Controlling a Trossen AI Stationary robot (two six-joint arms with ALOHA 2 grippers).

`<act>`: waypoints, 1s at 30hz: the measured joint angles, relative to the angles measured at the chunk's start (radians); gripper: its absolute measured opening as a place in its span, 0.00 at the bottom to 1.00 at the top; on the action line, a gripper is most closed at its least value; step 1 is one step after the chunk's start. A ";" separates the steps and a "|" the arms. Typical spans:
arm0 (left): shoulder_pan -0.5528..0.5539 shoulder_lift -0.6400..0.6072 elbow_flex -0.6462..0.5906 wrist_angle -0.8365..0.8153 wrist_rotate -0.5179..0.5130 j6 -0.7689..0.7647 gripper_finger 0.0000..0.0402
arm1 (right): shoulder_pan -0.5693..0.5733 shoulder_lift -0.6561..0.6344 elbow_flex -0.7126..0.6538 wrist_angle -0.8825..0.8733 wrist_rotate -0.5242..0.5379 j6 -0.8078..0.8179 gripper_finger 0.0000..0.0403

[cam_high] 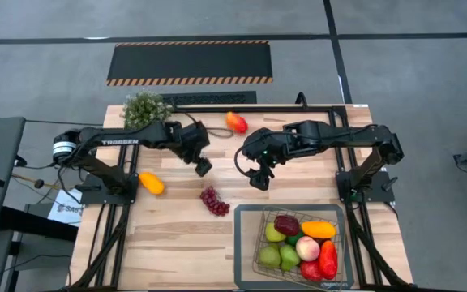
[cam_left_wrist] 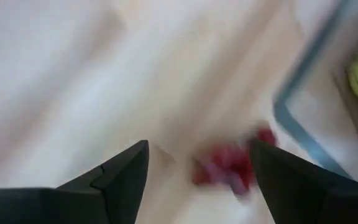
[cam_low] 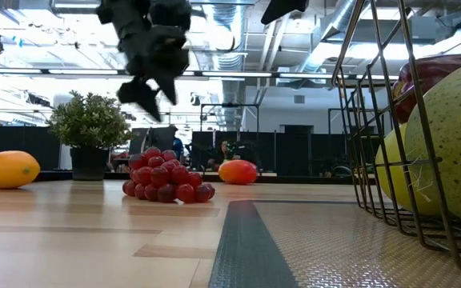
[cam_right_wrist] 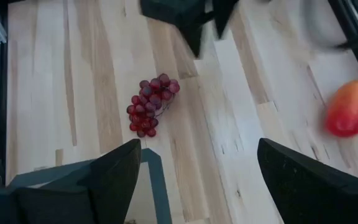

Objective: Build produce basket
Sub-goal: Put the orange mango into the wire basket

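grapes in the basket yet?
No. In the high view the grapes lie on the bare wood left of the basket, apart from its rim.

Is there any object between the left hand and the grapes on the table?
No. In the high view, only bare wood lies between the left hand and the grapes.

The left gripper (cam_high: 203,166) hangs above the pale wooden table (cam_high: 160,243), with the bunch of dark red plastic grapes (cam_high: 214,201) just ahead of it and below. The right gripper (cam_high: 259,178) hangs beside it. Beyond both sits the rectangular dark wire-mesh basket (cam_high: 259,243) on its grey mat, fruit piled inside. An orange fruit (cam_high: 151,183) lies to the left of the left gripper, and a red-orange peach (cam_high: 236,122) lies back towards the bushy green potted plant (cam_high: 145,108).
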 joint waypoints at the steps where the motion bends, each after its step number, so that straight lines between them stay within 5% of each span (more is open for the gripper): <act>1: 0.001 0.000 0.022 0.007 -0.061 0.018 0.66 | -0.005 0.000 0.000 0.000 0.005 -0.001 0.85; 4: 0.030 0.001 0.065 0.005 -0.152 0.044 0.66 | -0.038 0.000 0.000 0.011 0.054 0.019 0.85; 8: 0.095 -0.023 0.080 -0.038 -0.061 0.058 0.66 | -0.112 0.018 0.001 0.111 0.055 0.025 0.85; 17: 0.195 -0.187 0.083 -0.117 -0.065 0.082 0.66 | -0.257 0.196 0.001 0.291 -0.005 -0.155 0.85; 25: 0.216 -0.230 0.083 -0.138 -0.097 0.074 0.66 | -0.430 0.425 0.007 0.294 0.015 0.342 0.85; 30: 0.215 -0.228 0.081 -0.154 -0.105 0.108 0.66 | -0.467 0.497 0.008 0.344 -0.016 0.394 0.85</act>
